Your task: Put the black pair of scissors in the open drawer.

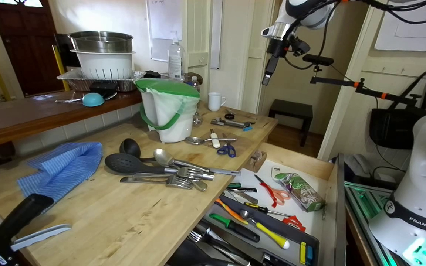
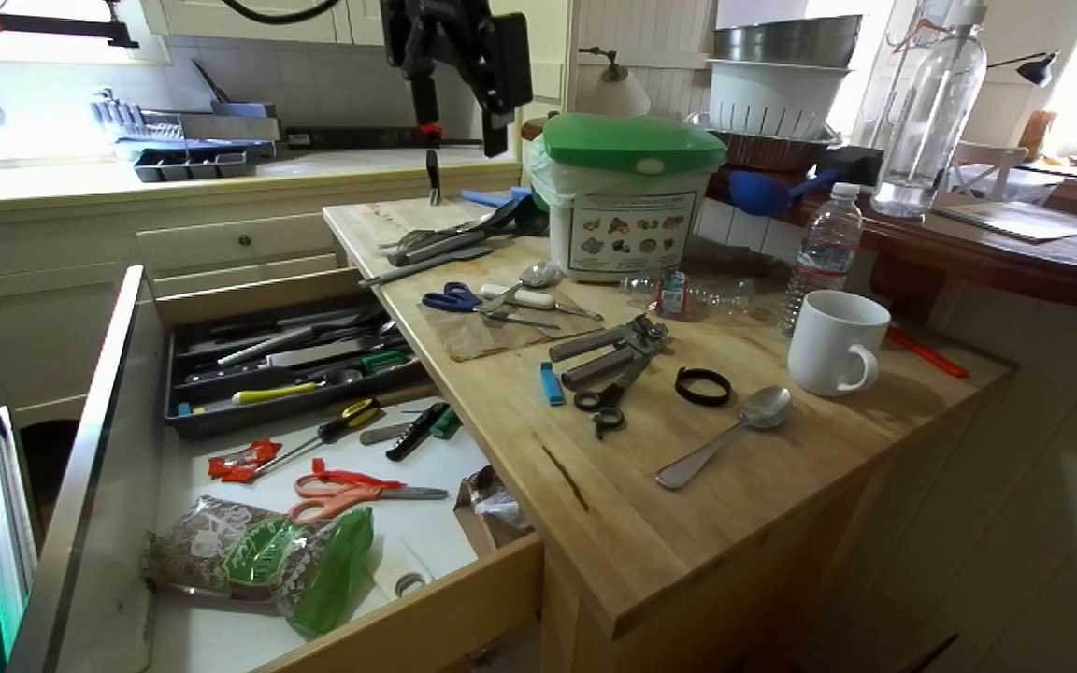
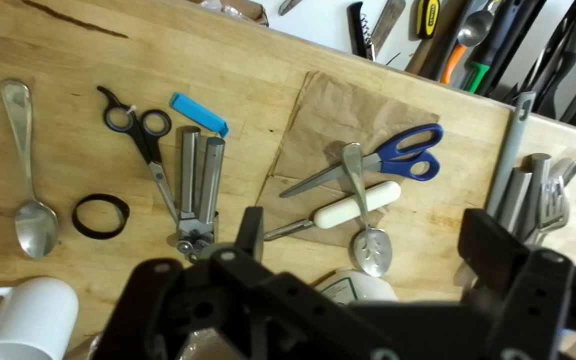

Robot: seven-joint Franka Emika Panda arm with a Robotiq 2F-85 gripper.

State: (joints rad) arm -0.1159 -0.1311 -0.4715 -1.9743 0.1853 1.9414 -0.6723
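The black scissors (image 3: 148, 150) lie on the wooden worktop in the wrist view, blades against the metal can opener (image 3: 200, 180). They also show in an exterior view (image 2: 606, 411). The open drawer, pale wood with a white bottom, is pulled out beside the worktop in both exterior views (image 1: 301, 159) (image 2: 464, 598); part shows at the top of the wrist view (image 3: 313, 25). My gripper (image 3: 368, 235) is open and empty, high above the worktop, also in both exterior views (image 1: 266, 79) (image 2: 461, 129). In the wrist view the black scissors lie left of the fingers.
Blue scissors (image 3: 408, 155), a white peeler (image 3: 358, 205) and a slotted spoon (image 3: 373, 252) lie on brown paper. A tall green-lidded bin (image 2: 632, 206), a white mug (image 2: 833, 341) and a bottle (image 2: 824, 248) stand on the worktop. The drawer holds orange scissors (image 2: 342, 491) and a grey cutlery tray (image 2: 249, 421).
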